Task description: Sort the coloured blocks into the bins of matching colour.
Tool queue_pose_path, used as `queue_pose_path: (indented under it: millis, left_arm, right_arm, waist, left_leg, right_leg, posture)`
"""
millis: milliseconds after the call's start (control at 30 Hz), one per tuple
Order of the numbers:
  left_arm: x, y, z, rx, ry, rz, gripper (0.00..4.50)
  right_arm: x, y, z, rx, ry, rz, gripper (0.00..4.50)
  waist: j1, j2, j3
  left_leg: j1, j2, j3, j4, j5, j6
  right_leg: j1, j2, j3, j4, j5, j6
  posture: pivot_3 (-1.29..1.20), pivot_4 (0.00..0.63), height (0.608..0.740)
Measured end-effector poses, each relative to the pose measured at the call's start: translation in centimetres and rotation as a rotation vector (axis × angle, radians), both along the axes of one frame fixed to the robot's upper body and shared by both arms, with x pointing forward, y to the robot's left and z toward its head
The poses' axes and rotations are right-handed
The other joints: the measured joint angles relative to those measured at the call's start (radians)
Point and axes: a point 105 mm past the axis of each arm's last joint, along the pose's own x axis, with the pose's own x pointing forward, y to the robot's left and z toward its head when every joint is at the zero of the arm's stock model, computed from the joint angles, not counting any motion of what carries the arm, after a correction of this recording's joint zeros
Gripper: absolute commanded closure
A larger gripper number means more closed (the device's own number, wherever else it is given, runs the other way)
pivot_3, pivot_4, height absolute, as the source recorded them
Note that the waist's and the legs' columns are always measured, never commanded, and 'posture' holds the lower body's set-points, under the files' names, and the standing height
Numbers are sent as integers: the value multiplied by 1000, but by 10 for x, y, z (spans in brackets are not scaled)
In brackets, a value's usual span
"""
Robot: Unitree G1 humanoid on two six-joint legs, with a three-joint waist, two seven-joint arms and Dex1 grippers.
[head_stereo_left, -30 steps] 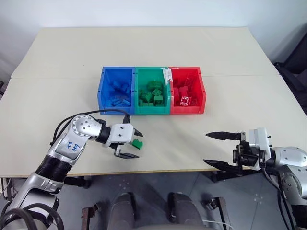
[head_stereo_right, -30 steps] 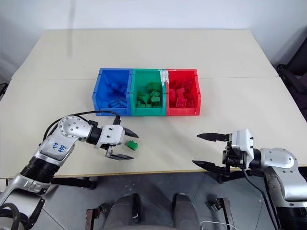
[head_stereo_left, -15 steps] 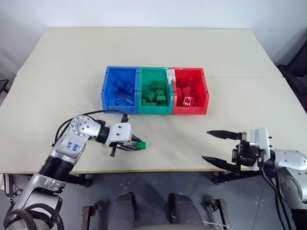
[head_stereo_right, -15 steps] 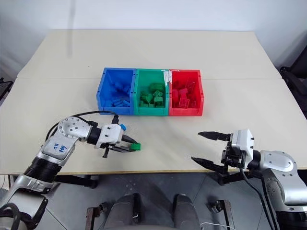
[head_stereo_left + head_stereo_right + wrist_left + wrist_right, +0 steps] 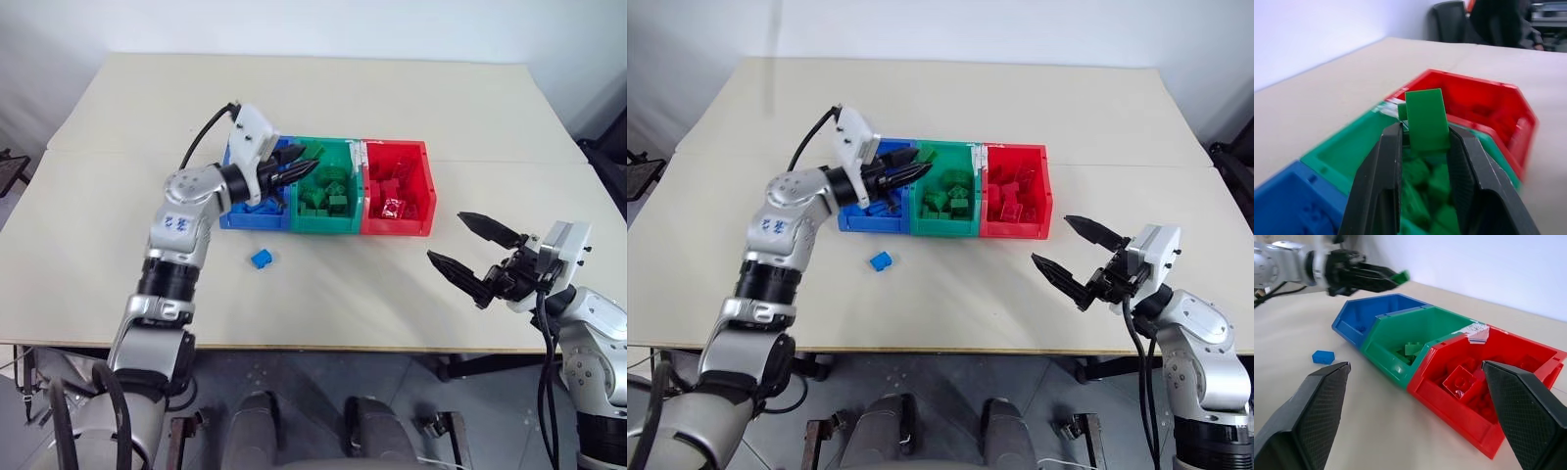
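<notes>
My left gripper (image 5: 310, 159) is shut on a small green block (image 5: 1425, 120), which it holds level in the air over the left part of the green bin (image 5: 323, 224). That bin sits between the blue bin (image 5: 253, 219) and the red bin (image 5: 397, 227). All three hold several blocks of their own colour. A single blue block (image 5: 261, 258) lies on the table in front of the blue bin. My right gripper (image 5: 445, 235) hovers open and empty over the table's front right, pointing toward the red bin.
The bins stand joined in a row at the middle of a wide beige table (image 5: 392, 98). A strip of white tape (image 5: 1474, 330) sits on the rim between the green and red bins. Dark chairs (image 5: 1454, 19) stand beyond the table.
My left gripper closed on the green block near the table's front and carried it up and forward to the green bin. The blue block now shows. My right gripper rose slightly and turned.
</notes>
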Motion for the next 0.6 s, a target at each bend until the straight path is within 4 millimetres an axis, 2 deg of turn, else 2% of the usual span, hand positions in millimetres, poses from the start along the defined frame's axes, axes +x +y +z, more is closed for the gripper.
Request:
queue_pose_path:
  millis: [33, 67, 233, 367, 500, 600]
  left_arm:
    - [2, -1, -1, 9, 7, 2, 3555]
    - [4, -4, -4, 10, 19, -4, 2826]
    - [1, -9, -11, 35, 33, -45, 1359]
    - [-5, 6, -15, 59, 19, -60, 126]
    - [-25, 40, -32, 76, 28, -79, 38]
    - [-57, 78, -47, 117, 18, -111, 38]
  right_arm:
    - [0, 1, 0, -1, -2, -2, 0]
    - [0, 1, 1, -1, -6, -3, 0]
    - [0, 7, 0, 4, -3, 7, 0]
    - [-1, 11, 2, 3, -11, 26, 0]
    - [-3, 21, 0, -12, -4, 91, 0]
    - [-8, 32, -5, -72, 23, 195, 0]
  waist:
    - [-1, 0, 0]
    - [-3, 0, 0]
    - [-3, 0, 0]
    - [-6, 0, 0]
    - [-13, 0, 0]
    - [-27, 0, 0]
  left_leg:
    - [0, 0, 0, 0, 0, 0]
    - [0, 0, 1, -1, 0, -1]
    - [0, 1, 1, -2, 0, -1]
    - [0, 1, 2, -2, 0, -1]
    - [0, 2, 2, -2, 0, -2]
    - [0, 3, 3, -3, -1, -2]
  right_leg:
    - [0, 0, 0, 0, 0, 0]
    - [-1, 0, 0, 0, 0, 0]
    - [-2, 1, 0, 0, 0, 0]
    - [-2, 1, 0, 0, 0, 0]
    - [-2, 1, 0, 0, 0, 0]
    - [-3, 1, 0, 1, 0, 0]
  posture:
    - [0, 150, 740]
    - [0, 150, 740]
    - [0, 150, 740]
    - [0, 150, 740]
    - [0, 150, 740]
    - [0, 150, 740]
